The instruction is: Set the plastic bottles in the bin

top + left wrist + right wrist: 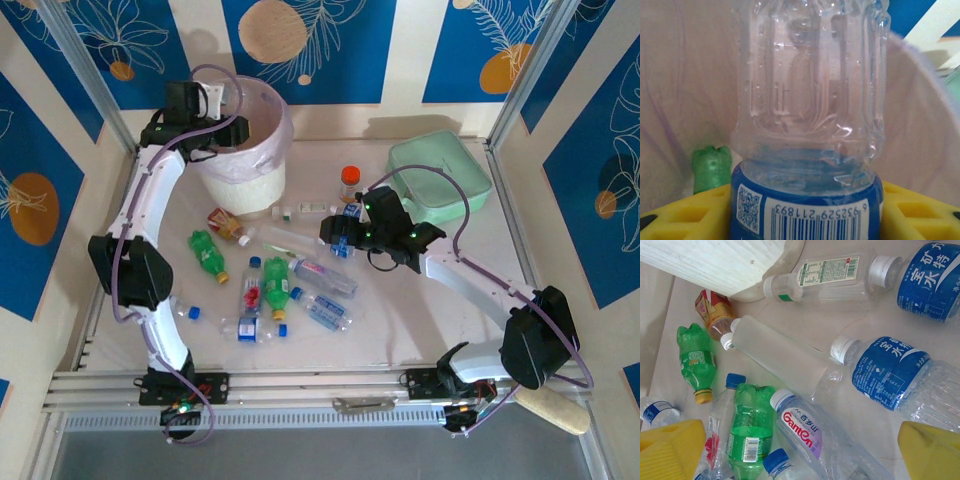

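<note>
Slippage is the first worry. The left fingers (685, 210) are partly closed, pinching a clear bottle (807, 100) at its blue label, and the wall above the label carries droplets. The grip sits at 1 end, so the long free end may swing or slide out if the wrist tips sharply.

The bottle hangs over the mouth of the bin (250, 185), close to the left rim. The pink liner (680, 75) is behind it and 1 green bottle (711, 167) already lies below. A release this near the rim could let the bottle strike the edge and drop outside. It could also drag the loose liner inward.

The right fingers (670, 445) are spread wide and hold nothing. They hover well above the bottles left on the worktop (400, 300). These lie crowded, and several seem to touch: a Ganten bottle (805, 432) lies against a green one (752, 432), and a blue-labelled one (890, 372) lies just beside a long clear one (775, 350). Closing down among them could catch 2 at once. It could also nudge a round body so that it rolls away, perhaps toward the worktop's edge.

The orange bottle (349, 183) stands near the right arm, so a careless reach might knock it.

Collision is the last worry: the left arm occupies the bin, so a right arm carrying a bottle there too soon could meet it.
</note>
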